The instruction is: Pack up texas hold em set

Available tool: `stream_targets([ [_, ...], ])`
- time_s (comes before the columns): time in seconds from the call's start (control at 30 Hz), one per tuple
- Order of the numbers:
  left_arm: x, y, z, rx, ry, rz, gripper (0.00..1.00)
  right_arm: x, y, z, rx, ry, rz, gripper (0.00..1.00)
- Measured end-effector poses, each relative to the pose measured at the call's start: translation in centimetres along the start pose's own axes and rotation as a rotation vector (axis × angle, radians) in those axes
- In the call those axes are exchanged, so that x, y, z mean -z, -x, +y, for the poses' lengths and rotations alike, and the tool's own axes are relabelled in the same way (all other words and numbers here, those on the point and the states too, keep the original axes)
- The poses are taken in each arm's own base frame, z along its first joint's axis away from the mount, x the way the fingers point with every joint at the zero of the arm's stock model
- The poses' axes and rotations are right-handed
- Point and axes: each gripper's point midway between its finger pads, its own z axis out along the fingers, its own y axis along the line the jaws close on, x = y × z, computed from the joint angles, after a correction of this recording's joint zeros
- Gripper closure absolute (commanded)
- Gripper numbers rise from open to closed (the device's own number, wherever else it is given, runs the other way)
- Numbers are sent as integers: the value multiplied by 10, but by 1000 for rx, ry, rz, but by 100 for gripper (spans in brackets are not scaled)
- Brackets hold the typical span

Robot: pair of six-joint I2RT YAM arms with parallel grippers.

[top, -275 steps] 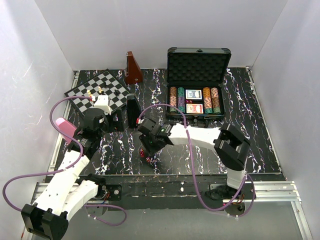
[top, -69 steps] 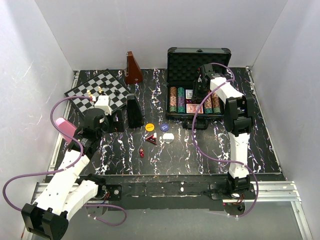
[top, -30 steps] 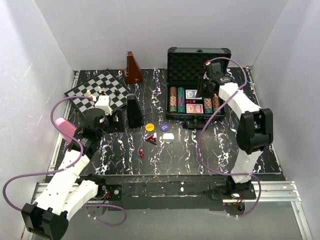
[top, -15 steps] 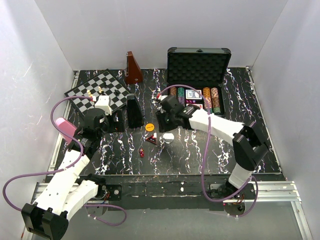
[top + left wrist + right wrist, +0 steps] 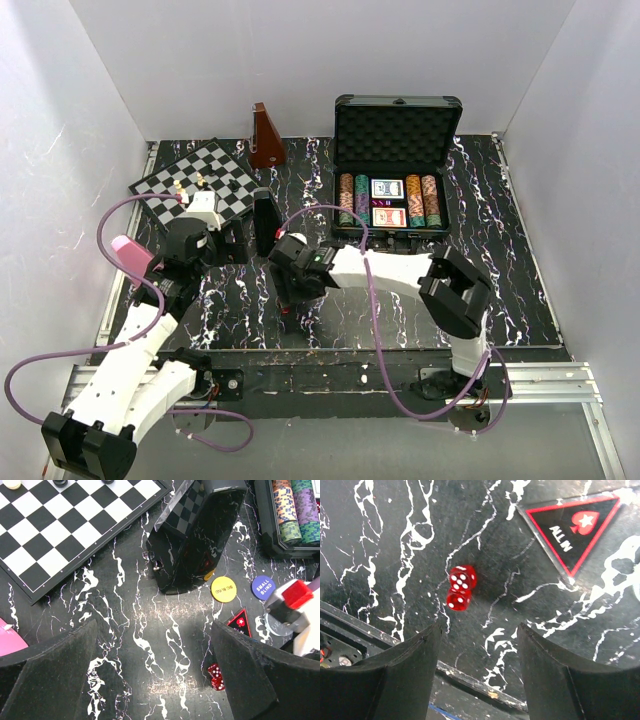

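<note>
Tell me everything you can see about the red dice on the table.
Two small dice, translucent red with white pips and rounded corners, lie touching each other on the black marbled table. Nothing else touches them. The right gripper has its jaws open just short of them, and the ALL IN triangle lies apart from them.

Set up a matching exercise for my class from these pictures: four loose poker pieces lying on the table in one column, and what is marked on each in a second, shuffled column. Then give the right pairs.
Pieces:
1. yellow button
2. blue button
3. black triangle
4. red dice

Markings:
A. white pips
B. BIG BLIND
C. ALL IN
D. SMALL BLIND

Pairs: 1-B, 2-D, 3-C, 4-A
</note>
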Motion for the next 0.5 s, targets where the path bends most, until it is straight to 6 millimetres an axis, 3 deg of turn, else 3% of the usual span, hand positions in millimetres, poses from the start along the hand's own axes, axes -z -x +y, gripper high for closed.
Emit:
stream_targets([
  [0.23, 3, 3, 4, 9, 19, -15, 2, -12, 5, 21, 9, -12, 3, 40],
  [0.5, 5, 4, 3, 14, 18, -23, 2, -23, 5, 25, 19, -45, 33, 52],
])
